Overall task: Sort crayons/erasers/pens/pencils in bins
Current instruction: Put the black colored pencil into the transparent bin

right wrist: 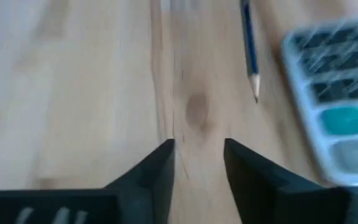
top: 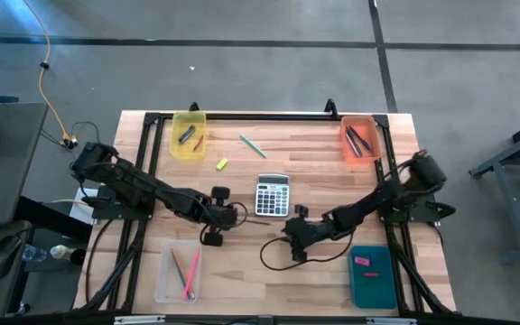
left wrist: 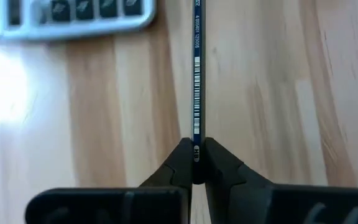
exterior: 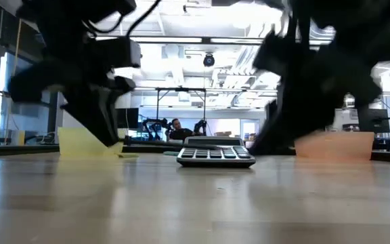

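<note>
A: What has the left gripper (left wrist: 196,163) got?

B: Its two dark fingers are pinched shut on the blunt end of a thin blue pencil (left wrist: 196,93) with a printed barcode. In the left wrist view the pencil runs straight out from the tips over the bare wood, passing the edge of the grey calculator (top: 272,196) at that frame's upper left.

A: Why grip the very end?

B: Probably because the pencil lay flat on the wooden table (top: 242,271), and a hold there leaves the length free to tip into a tub.

A: And the right gripper (right wrist: 199,155)?

B: Parted to a moderate gap and holding nothing. In its own view the pencil's sharpened point sits upper right, beside the calculator.

A: Where would the pencil go?

B: My guess is the clear plastic bin (top: 180,271), lower left of the high view, which already holds pink and green pencils. The translucent yellow bin (top: 189,136), translucent orange bin (top: 360,142) and opaque dark teal bin (top: 371,275) hold other things.
</note>
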Robot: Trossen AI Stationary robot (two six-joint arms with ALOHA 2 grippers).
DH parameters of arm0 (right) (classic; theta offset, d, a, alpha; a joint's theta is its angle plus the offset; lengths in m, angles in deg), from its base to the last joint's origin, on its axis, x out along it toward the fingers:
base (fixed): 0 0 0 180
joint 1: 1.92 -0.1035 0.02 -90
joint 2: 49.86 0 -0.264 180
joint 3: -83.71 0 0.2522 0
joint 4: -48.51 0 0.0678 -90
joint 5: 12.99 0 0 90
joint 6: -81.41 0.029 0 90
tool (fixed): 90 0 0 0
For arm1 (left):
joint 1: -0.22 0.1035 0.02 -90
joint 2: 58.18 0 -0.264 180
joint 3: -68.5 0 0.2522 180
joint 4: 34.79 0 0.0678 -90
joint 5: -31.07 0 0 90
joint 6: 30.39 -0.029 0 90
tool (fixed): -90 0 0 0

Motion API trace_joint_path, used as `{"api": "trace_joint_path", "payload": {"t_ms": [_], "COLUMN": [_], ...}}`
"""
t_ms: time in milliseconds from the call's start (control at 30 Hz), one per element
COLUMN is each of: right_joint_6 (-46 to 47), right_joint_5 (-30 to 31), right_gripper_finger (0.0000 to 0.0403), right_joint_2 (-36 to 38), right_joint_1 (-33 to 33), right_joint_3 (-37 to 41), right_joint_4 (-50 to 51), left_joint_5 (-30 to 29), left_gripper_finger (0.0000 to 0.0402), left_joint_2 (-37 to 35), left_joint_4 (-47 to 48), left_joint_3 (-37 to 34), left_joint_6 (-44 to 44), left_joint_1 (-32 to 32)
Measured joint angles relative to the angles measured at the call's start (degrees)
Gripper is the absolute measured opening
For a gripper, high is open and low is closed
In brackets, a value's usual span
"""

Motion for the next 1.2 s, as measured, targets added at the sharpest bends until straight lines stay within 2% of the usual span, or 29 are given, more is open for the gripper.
{"api": "trace_joint_path", "payload": {"t_ms": [167,300,367,467,533,600,700,767,867,967,1067,1200], "right_joint_6": [-0.17,-2.76,-3.85,-4.72,-5.95,-7.74,-10.70,-12.74,-14.31,-16.88,-19.57,-20.81], "right_joint_5": [4.52,8.06,10.34,11.23,10.25,8.78,6.86,4.10,0.10,-1.01,-3.17,-2.66], "right_gripper_finger": [0.0164,0.0171,0.0172,0.0172,0.0172,0.0171,0.0171,0.0171,0.0171,0.0171,0.0171,0.0171], "right_joint_2": [6.77,10.66,11.92,12.61,11.36,9.46,5.53,3.18,2.29,2.12,2.16,2.16], "right_joint_1": [-1.46,-3.07,-3.64,-3.56,-2.61,-1.66,0.08,1.38,2.31,2.74,2.77,2.72], "right_joint_3": [-0.18,0.36,1.86,6.63,10.76,14.75,16.77,15.46,12.26,7.92,2.90,-1.35], "right_joint_4": [5.97,6.04,4.99,-5.89,-19.76,-34.99,-55.10,-63.09,-68.82,-68.96,-68.08,-65.21], "left_joint_5": [-0.95,-1.30,-2.54,-4.15,-4.89,-5.15,-5.15,-5.32,-6.47,-6.89,-7.09,-7.31], "left_gripper_finger": [0.0002,0.0001,0.0001,0.0001,0.0001,0.0001,0.0000,0.0000,0.0000,0.0000,0.0000,0.0000], "left_joint_2": [-4.69,-9.42,-12.26,-16.29,-18.42,-18.68,-18.63,-17.75,-16.81,-16.69,-16.71,-16.71], "left_joint_4": [6.08,4.27,0.32,-6.91,-12.80,-23.14,-37.09,-45.13,-53.63,-58.88,-60.85,-62.93], "left_joint_3": [2.28,1.29,-0.35,-4.14,-7.35,-9.98,-12.86,-13.02,-13.08,-13.26,-13.19,-13.19], "left_joint_6": [6.96,15.52,19.20,23.57,25.37,25.90,24.65,22.60,18.21,14.78,13.38,11.61], "left_joint_1": [-1.01,-3.56,-5.32,-7.58,-8.65,-9.51,-9.86,-9.70,-9.43,-8.94,-8.24,-8.18]}}
